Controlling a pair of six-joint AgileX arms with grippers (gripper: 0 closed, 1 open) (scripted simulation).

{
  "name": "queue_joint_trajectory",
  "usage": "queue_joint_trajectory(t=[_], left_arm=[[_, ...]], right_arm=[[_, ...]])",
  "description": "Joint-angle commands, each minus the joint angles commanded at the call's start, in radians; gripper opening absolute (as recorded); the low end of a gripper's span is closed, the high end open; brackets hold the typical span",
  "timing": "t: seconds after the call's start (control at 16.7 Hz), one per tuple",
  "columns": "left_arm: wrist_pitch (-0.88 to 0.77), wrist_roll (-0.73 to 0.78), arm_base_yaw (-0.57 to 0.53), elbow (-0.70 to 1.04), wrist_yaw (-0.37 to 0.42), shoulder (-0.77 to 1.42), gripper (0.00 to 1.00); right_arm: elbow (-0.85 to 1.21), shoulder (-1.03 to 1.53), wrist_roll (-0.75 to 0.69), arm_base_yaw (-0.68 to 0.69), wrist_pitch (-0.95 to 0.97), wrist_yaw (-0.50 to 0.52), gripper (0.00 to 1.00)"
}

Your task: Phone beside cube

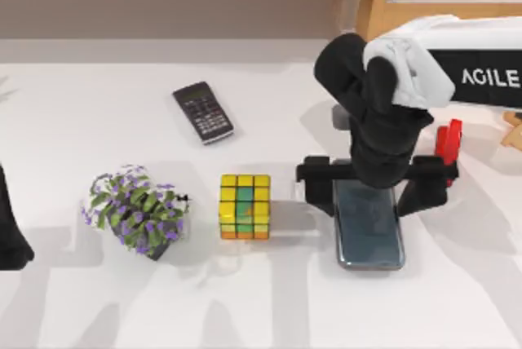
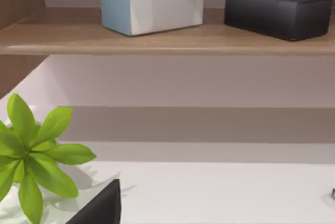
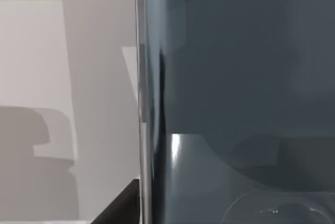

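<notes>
The phone (image 1: 371,231) is lying flat on the white table (image 1: 81,121), to the right of the cube (image 1: 245,206) and near it, with a narrow strip of bare table between the two. Its long side is running away from the camera, and its far end is sitting under the right gripper (image 1: 371,190). The right arm (image 1: 440,72) is reaching in from the table's right side and is hanging over the phone. The two black fingers are standing wide apart, one (image 1: 314,190) just outside the phone's left edge and the other outside its right edge (they are not pressing on the glass). In the right wrist view the dark glossy face of the phone (image 3: 241,98) is showing very close, with its rounded metal edge and the table beside it.

The cube is sitting upright with mostly yellow tiles on top. Just to its left, a potted plant with purple flowers (image 1: 137,210) is standing. A black keypad device (image 1: 203,112) is lying farther back. A red object (image 1: 448,141) is showing behind the right gripper.

The left arm (image 1: 10,227) is resting parked at the table's left edge. Its wrist view is showing a shelf (image 2: 167,38) with a light tissue box (image 2: 152,7) and a dark tissue box (image 2: 277,9).
</notes>
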Motion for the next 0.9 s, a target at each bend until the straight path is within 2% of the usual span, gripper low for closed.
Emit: queue_joint_trajectory(t=[0.54,0.9], left_arm=[[0.0,0.0,0.0,0.0,0.0,0.0,1.0],[0.0,0.0,0.0,0.0,0.0,0.0,1.0]], right_arm=[[0.0,0.0,0.0,0.0,0.0,0.0,0.98],[0.0,0.0,0.0,0.0,0.0,0.0,1.0]])
